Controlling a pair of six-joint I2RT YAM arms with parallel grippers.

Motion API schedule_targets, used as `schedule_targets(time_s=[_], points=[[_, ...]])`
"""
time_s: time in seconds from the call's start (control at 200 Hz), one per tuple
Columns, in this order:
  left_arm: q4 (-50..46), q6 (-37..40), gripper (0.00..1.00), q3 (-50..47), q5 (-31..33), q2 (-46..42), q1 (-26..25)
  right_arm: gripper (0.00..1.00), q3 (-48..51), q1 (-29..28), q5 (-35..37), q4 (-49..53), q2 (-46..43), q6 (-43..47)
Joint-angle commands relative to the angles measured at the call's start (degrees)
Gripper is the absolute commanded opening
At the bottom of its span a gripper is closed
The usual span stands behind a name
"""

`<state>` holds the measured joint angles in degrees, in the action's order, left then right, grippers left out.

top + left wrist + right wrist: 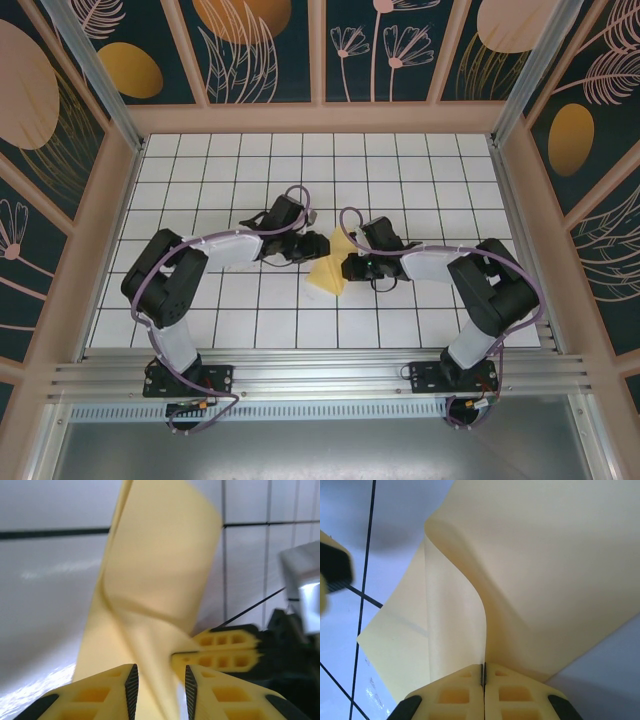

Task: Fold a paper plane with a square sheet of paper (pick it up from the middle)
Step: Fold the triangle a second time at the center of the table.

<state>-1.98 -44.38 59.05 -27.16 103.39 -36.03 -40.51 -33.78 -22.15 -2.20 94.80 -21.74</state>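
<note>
Square sheet of paper (545,570): right jaws clamp it; left jaws apart.

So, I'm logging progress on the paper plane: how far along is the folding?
Early. Done: the square sheet of paper is picked up and curled over on itself. In hand: the right gripper is shut on its bent edge, while the left gripper has its jaws apart with nothing between them. Left: the crisp folds; nothing yet resembles a pointed dart with a centre crease.
</note>
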Motion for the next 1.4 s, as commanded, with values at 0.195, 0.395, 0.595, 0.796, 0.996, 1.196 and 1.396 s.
schedule_targets(time_s=[0.195,0.395,0.595,0.796,0.996,1.196,1.396], points=[[11.4,-10.3,0.31,2.4,-4.9,3.7,-0.1,0.08,0.4,0.3,3.0,2.7,2.3,0.7],[14.2,-12.2,0.31,2.7,-7.7,6.7,-0.1,0.08,0.7,0.3,2.8,2.2,2.4,0.3],[14.1,-11.3,0.31,2.1,-8.5,9.1,-0.2,0.08,0.7,0.3,2.8,2.0,2.8,0.3],[13.6,-10.1,0.31,2.0,-7.9,10.9,-0.1,0.07,0.6,0.2,2.6,1.8,3.2,0.3],[10.0,-7.3,0.31,0.9,-4.3,11.7,-0.1,0.08,0.2,0.2,2.3,1.6,3.4,0.0],[9.4,-6.4,0.3,-0.5,-3.1,12.4,-0.1,0.18,-0.7,0.2,0.9,1.1,2.2,-2.0],[9.4,-5.8,0.3,-1.2,-3.1,12.2,-0.2,0.35,0.2,0.3,1.7,1.0,-5.5,-6.4]])
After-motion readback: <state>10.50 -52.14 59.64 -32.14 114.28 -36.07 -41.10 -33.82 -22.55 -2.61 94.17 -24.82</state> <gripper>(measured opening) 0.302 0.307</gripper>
